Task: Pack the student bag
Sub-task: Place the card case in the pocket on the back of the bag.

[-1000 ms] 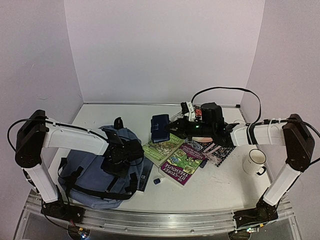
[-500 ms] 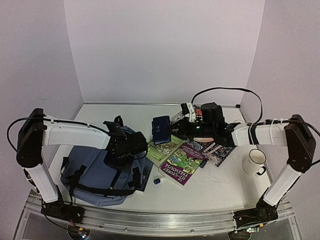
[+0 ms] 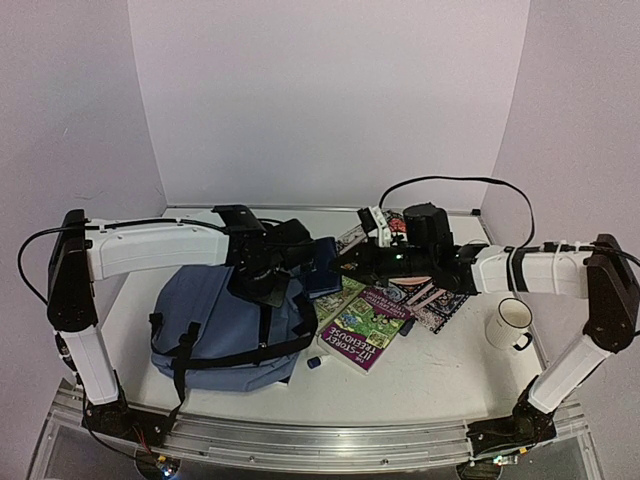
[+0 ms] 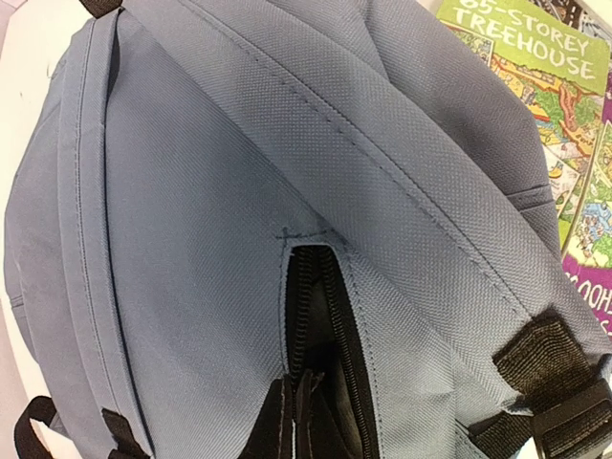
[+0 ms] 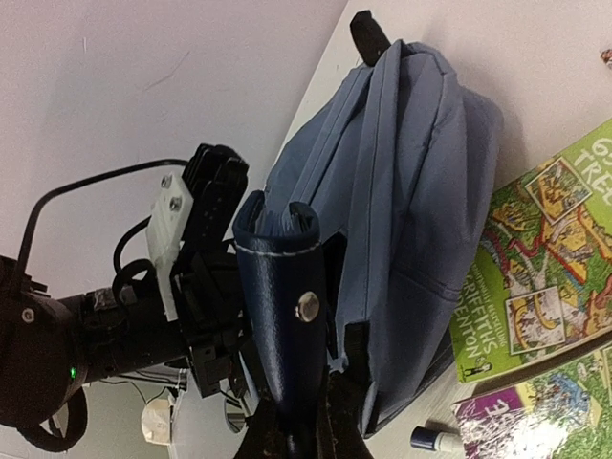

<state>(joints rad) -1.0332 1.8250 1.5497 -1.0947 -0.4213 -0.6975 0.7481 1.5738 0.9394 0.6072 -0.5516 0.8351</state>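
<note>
The student bag, grey-blue with black straps, lies at the left of the table with its top end raised. My left gripper is shut on the edge of its partly open black zipper, the fingertips pinched together at the slit's lower end. My right gripper is shut on a navy blue case with a metal snap. It holds the case upright just right of the bag's raised top. In the right wrist view the left gripper sits just behind the case.
A green book is partly under the bag's right edge, beside a purple Treehouse book and a patterned notebook. A small blue-capped stick lies near the front. A white mug stands at the right.
My left gripper closed on the zipper edge and pulled the bag's top up and to the right, dragging the bag toward the books. The right gripper and its case barely moved.
</note>
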